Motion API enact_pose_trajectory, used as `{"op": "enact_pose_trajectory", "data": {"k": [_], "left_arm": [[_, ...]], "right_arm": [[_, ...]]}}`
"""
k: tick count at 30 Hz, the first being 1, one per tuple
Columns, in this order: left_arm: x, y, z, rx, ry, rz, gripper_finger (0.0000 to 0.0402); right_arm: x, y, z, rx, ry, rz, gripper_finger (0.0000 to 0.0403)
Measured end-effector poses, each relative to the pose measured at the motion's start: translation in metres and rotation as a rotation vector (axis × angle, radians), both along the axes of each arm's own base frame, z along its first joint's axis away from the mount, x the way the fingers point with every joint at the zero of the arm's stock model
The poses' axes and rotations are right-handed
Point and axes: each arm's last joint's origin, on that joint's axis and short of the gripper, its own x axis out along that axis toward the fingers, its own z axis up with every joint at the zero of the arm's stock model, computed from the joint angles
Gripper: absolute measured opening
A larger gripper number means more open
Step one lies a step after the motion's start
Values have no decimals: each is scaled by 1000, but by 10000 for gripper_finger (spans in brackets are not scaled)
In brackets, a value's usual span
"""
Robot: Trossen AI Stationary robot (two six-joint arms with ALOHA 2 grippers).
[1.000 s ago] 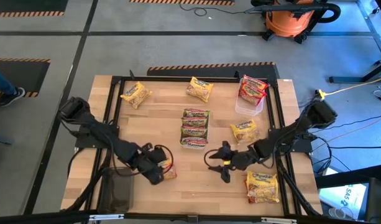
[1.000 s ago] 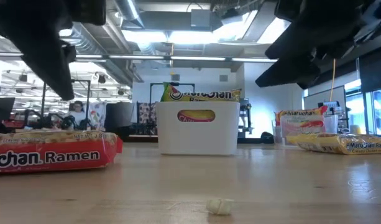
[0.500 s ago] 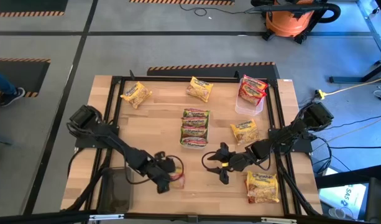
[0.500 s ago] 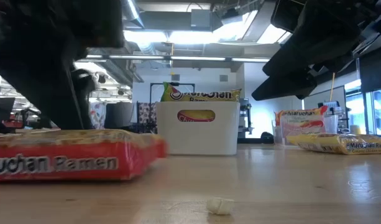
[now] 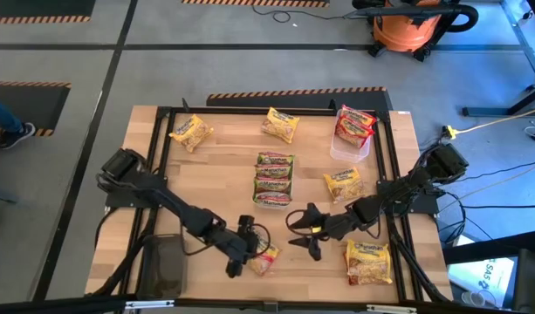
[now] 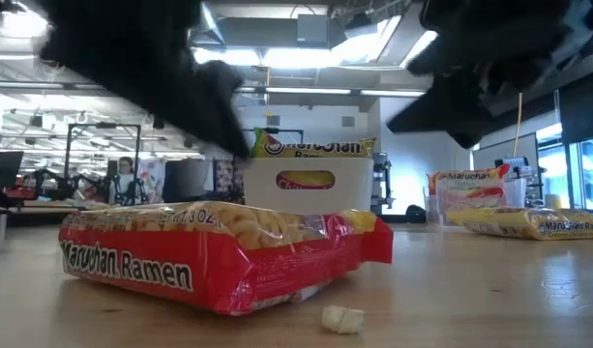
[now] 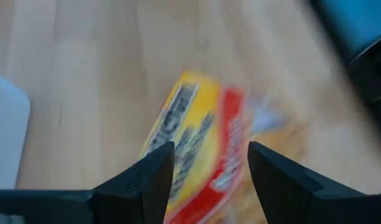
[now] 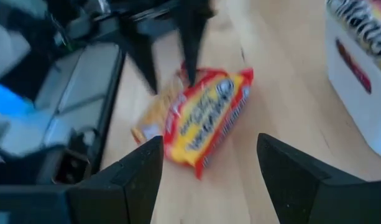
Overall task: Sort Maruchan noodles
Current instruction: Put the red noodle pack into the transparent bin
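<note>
A red-and-yellow Maruchan packet lies flat on the table near the front middle. It also shows in the low view and in the right wrist view. My left gripper stands at the packet's left end, its fingers apart, and the packet shows between and past them. My right gripper is open and empty, just right of the packet and facing it. My left gripper stands over the packet's left end with its fingers slanting down from the table's left. I cannot tell whether they touch it. The packet rests on the table.
A white bin with green packets stands mid-table. A clear tub with red packets is at the far right. Yellow packets lie at the far left, far middle, right and near right. A dark tray is near left.
My left gripper has gone toward the table's right edge and a little toward the near edge. The red packet has slid along the table with it, toward my right gripper. My right gripper has stayed open and nearly still.
</note>
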Motion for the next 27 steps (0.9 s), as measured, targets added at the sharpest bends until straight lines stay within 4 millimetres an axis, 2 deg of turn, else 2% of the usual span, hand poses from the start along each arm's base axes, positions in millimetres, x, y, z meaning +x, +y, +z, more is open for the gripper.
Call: {"op": "enact_pose_trajectory", "data": {"k": [2, 4, 7, 11, 18, 23, 27], "left_arm": [[-6, -4, 11, -45, 25, 42, 199], [-11, -10, 9, -83, 57, 87, 199], [-20, -21, 1, -87, 78, 127, 199], [-28, -31, -24, -46, 122, 174, 199], [-22, -39, -40, -21, 71, 199, 199], [-19, -36, -43, 8, 45, 231, 199], [-18, -35, -43, 24, 36, 235, 199]], "right_arm": [[1, 0, 2, 40, -23, -46, 239], [3, -2, 2, 92, -23, -94, 239], [9, -4, -4, 153, 9, -116, 239], [25, -1, -14, 209, 51, -104, 253], [58, 0, -40, 264, 146, -151, 315], [72, -3, -57, 393, 268, -100, 323], [77, 1, -60, 418, 289, -60, 323]]}}
